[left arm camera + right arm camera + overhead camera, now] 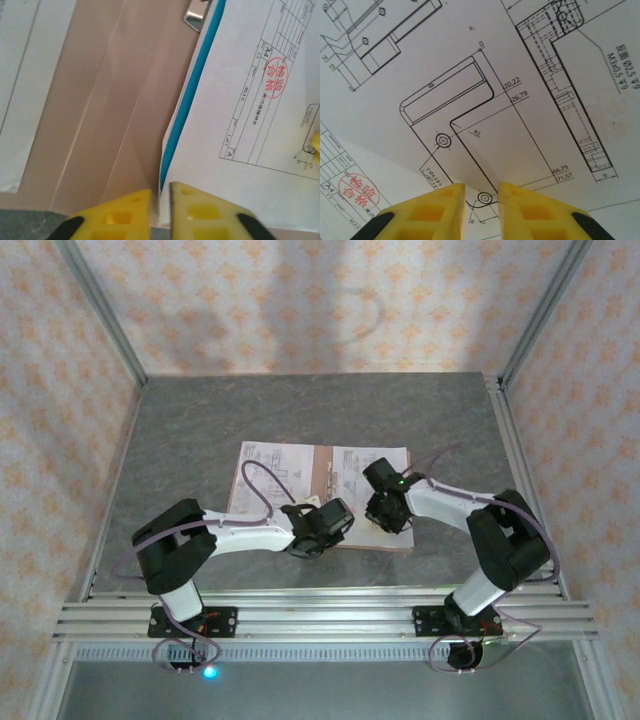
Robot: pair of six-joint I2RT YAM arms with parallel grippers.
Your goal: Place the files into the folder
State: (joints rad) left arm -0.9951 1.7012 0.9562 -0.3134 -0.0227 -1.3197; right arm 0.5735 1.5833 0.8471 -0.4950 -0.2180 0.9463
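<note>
Flat pinkish card folder point(115, 110), creased; smooth white printed sheets point(535, 150); teal sheet point(191, 95).

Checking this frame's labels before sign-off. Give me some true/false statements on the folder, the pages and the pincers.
1. The folder lies open on the table. True.
2. The blue sheet lies on top of the stamped white page. False: its edge peeks out from under that page.
3. A metal clip sits near the folder's middle fold. True.
4. The right pincer is over bare table. False: it is over a printed drawing.
5. The left pincer sits at the edge of the stamped white page. True.
</note>
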